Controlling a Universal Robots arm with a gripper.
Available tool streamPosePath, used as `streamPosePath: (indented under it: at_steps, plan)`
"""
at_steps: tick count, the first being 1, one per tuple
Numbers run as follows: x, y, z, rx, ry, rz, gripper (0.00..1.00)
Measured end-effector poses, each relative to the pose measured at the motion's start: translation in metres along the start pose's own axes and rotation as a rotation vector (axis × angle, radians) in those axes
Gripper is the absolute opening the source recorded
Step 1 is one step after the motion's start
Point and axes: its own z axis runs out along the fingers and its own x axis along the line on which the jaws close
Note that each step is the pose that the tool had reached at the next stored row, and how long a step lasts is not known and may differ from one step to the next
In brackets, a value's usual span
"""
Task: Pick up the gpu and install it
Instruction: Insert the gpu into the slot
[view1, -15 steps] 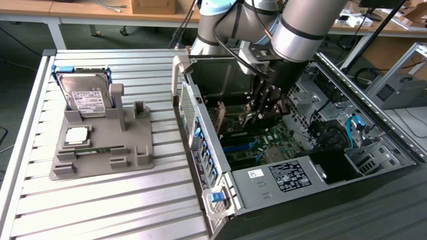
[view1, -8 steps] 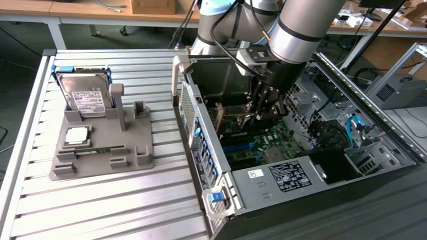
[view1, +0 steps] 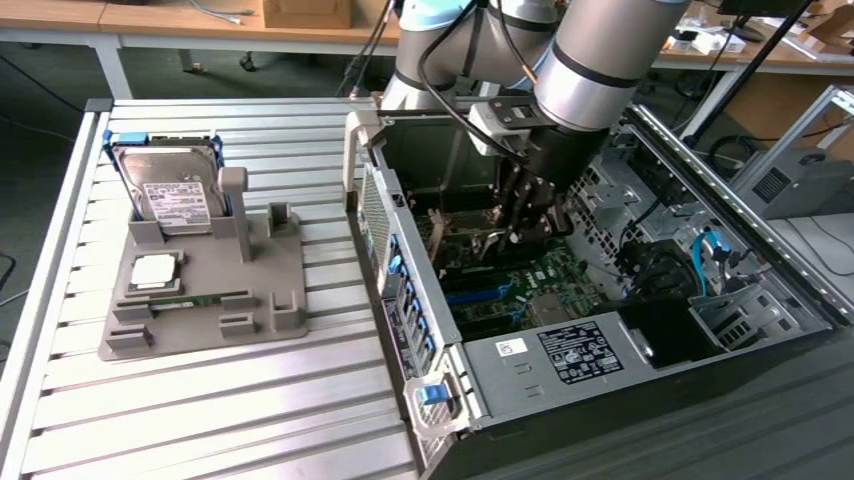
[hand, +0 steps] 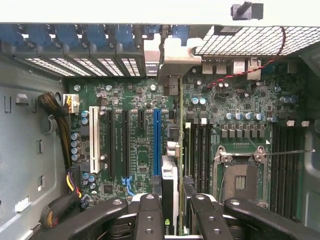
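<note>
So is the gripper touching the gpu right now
Touching. In the wrist view the gripper has its fingers pressed against both sides of the gpu, seen edge-on.

One hard drive (view1: 174, 190) and one memory stick (view1: 187, 301) sit in one grey holder (view1: 200, 325). One open computer case (view1: 534, 385) present; one gpu (hand: 169, 192) counted.

Table (view1: 200, 400): ribbed metal slats.
Grey holder tray (view1: 200, 300): rests on table.
Computer case (view1: 587, 300): lies open just beside tray.
</note>
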Motion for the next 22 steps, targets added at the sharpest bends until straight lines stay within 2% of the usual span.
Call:
streamPosePath:
  at_steps: [7,16,22]
  plan:
    - [0.001,0.0018,0.0033,0.0,-0.0001,0.0,0.27]
    - [0.004,0.0065,0.0127,0.0,0.0001,-0.001,0.27]
    - [0.006,0.0129,0.0195,0.0,0.0,-0.001,0.27]
